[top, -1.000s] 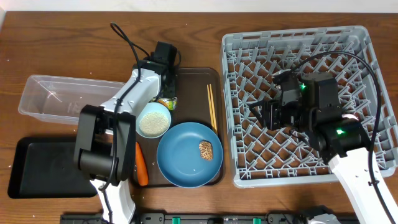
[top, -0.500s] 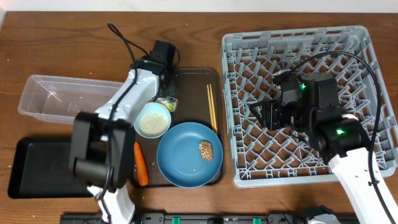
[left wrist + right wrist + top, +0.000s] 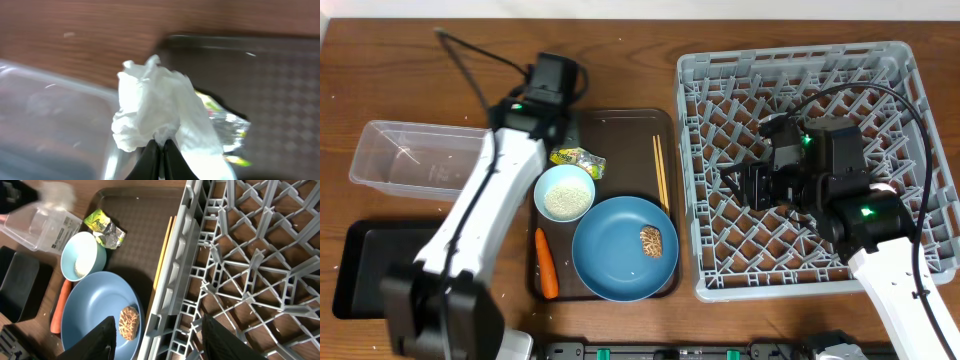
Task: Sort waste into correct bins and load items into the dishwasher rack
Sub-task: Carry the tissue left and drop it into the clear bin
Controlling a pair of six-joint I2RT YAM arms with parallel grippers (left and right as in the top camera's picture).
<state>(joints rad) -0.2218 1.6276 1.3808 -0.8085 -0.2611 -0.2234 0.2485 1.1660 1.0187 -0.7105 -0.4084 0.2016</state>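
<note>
My left gripper is closed tight on the tissue, pinching its lower fold between both fingers, and the crumpled wad stands above the fingertips. The tissue is held off the surface, over the far left corner of the brown tray and beside the right end of the tub. The wrapper lies on the tray near that corner; I cannot tell whether the tissue touches it. Just in front of the wrapper stands the bowl with rice in it. The plate fills the tray's near right corner and carries the lump. The carrot lies along the tray's left edge, and the chopsticks lie along its right edge. The black tray sits at the table's near left corner. My right gripper hangs over the rack, fingers apart, holding nothing.
</note>
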